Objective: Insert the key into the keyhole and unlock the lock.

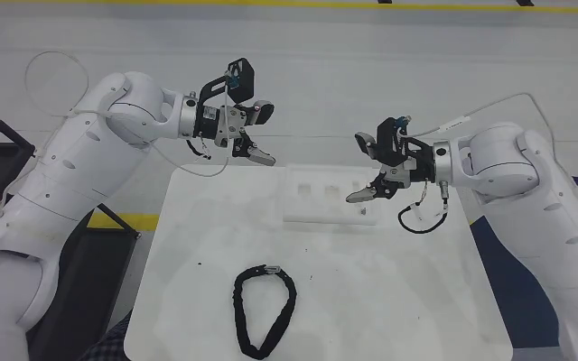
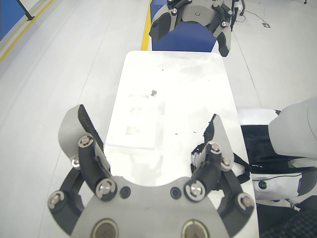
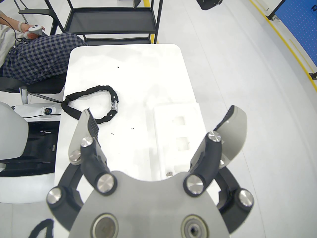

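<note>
On white table, black chain lock

A white table with rounded corners carries a white foam block on its far half, with three square pockets cut in a row. Beyond one end of the table stands a black shelf cart. Beyond the other end stands a blue cabinet, beside a yellow floor line.

Premises: an indoor robotics laboratory or test hall. Evidence: pale glossy floor marked with a yellow lane line; blue perforated partition panel on a black stand; black metal shelving trolley; blue cabinet beyond a freestanding white surface.
</note>
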Controlling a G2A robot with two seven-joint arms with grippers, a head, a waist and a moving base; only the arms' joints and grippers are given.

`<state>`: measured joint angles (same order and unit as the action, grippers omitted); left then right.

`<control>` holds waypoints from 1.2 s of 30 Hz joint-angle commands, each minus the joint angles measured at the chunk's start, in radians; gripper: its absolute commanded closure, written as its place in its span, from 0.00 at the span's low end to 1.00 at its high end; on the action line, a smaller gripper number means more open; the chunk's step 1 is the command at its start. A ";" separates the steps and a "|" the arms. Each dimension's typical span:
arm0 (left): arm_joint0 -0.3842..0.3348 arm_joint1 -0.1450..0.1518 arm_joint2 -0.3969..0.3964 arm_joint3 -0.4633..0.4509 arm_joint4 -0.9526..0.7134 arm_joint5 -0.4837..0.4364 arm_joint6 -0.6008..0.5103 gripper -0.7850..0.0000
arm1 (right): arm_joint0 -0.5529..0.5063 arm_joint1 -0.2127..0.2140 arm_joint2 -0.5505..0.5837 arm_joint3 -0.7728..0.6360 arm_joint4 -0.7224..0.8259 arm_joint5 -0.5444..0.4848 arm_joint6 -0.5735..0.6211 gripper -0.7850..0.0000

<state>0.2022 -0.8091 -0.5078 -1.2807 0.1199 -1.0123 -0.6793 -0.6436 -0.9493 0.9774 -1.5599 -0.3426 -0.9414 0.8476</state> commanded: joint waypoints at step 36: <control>0.000 0.000 0.000 0.000 0.000 0.000 0.000 0.00 | 0.041 -0.167 -0.300 0.551 0.183 0.940 0.062 0.00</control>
<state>0.2022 -0.8091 -0.5078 -1.2807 0.1199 -1.0123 -0.6793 -0.6043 -1.1098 0.6843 -1.0198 -0.1760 0.0082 0.9083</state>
